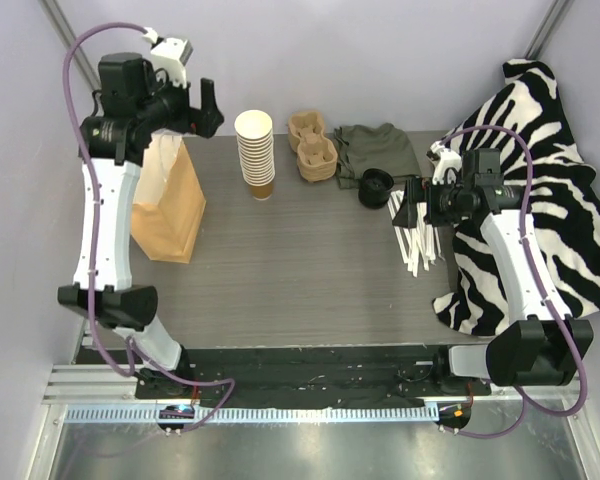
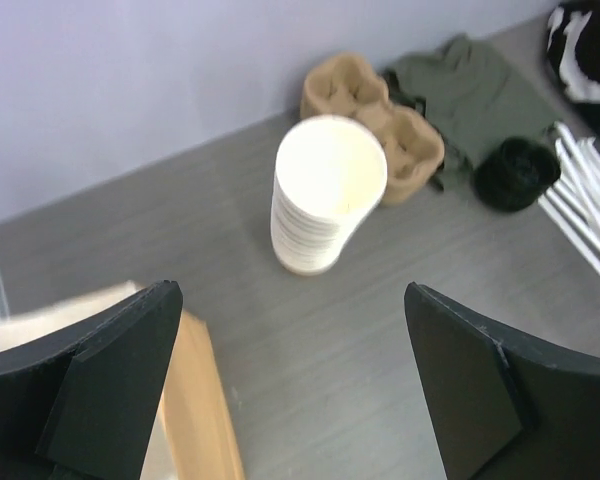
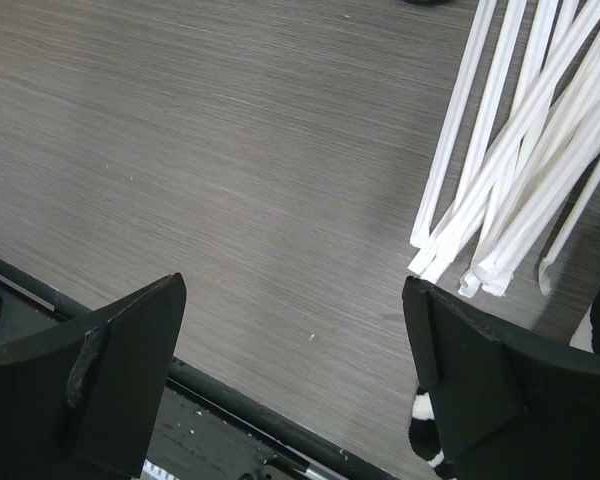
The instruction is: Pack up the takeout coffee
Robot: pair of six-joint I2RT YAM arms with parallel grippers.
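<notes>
Top external view: hanging the left claw point(image 1: 208, 108) wide apart above the brown paper bag point(image 1: 168, 205) at the left edge of the worktop point(image 1: 300, 260), and holding the right claw point(image 1: 404, 208) equally spread, gripping nothing, over the paper-wrapped straws point(image 1: 416, 238). Finding no lidded takeout coffee in any view; seeing only the stack of lidless cups point(image 1: 254, 150), the pulp carriers point(image 1: 313, 147) and the loose black lids point(image 1: 376, 187) toward the back. Judging from this, risking lifting several nested cups at once, tipping the stack while pulling, or crushing thin paper walls by closing too hard. Also risking sweeping straws off the worktop when swinging the right arm toward the lids.
</notes>
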